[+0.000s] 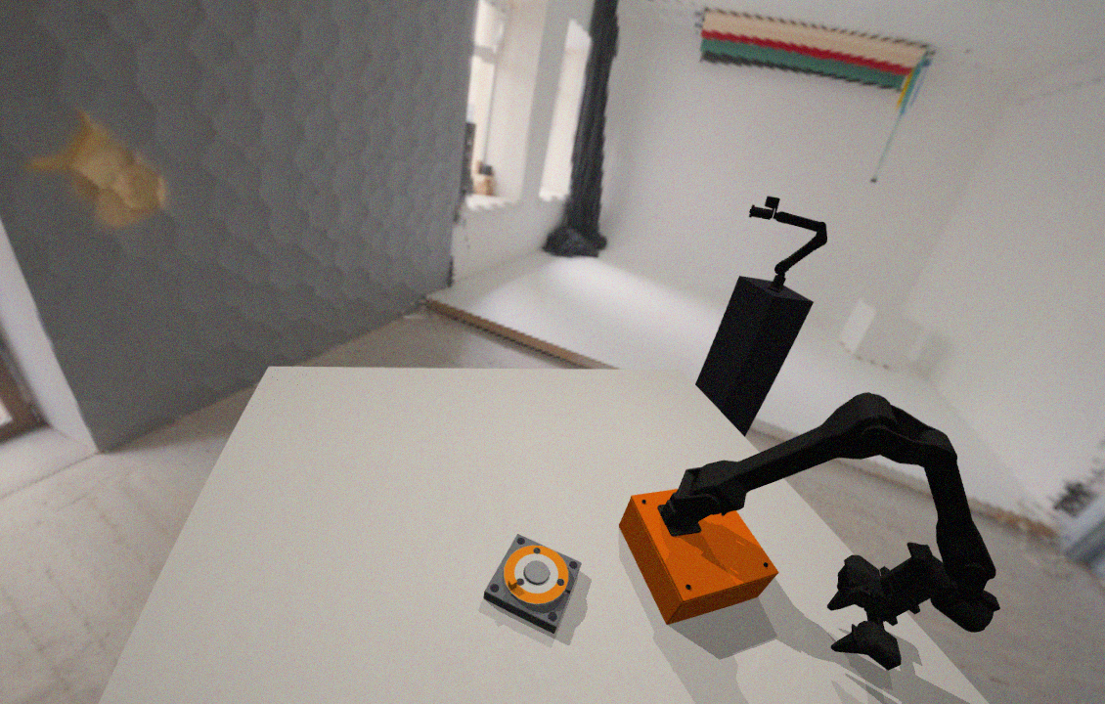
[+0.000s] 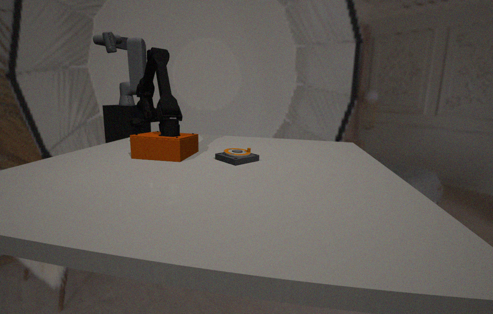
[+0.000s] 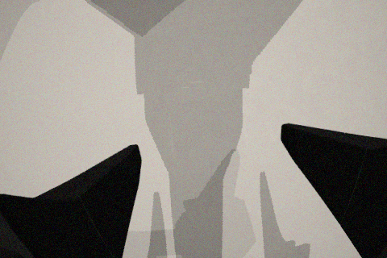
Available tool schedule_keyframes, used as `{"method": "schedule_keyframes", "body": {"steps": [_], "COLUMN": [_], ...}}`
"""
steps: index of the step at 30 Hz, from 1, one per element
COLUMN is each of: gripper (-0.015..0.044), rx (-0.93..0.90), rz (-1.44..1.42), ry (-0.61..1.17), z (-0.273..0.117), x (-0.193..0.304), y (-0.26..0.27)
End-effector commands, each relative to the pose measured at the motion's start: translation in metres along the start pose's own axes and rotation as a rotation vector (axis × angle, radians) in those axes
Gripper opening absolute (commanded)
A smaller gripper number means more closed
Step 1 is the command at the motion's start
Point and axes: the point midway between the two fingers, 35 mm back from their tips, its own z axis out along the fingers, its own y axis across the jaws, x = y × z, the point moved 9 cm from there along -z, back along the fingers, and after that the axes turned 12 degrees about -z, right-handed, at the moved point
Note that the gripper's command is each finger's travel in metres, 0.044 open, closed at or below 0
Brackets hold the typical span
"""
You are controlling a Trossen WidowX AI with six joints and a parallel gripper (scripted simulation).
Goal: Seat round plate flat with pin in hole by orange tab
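White table (image 2: 240,218) fronts grey wall (image 1: 233,175), pale floor (image 1: 14,560).

I can read no text, label, brand, number or sign anywhere in these views, neither on my arm's orange block (image 1: 696,560), on the round plate (image 1: 535,573) and its base, nor on the desk (image 2: 240,210).
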Motion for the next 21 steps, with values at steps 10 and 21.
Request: {"method": "schedule_keyframes", "body": {"steps": [10,21], "gripper": [0.0137,0.0], "rx": [0.01,0.128], "rz": [0.243,1.331], "ry": [0.103,0.072], "z": [-0.032,-0.012], "x": [-0.013,-0.097], "y": [0.037,0.166]}}
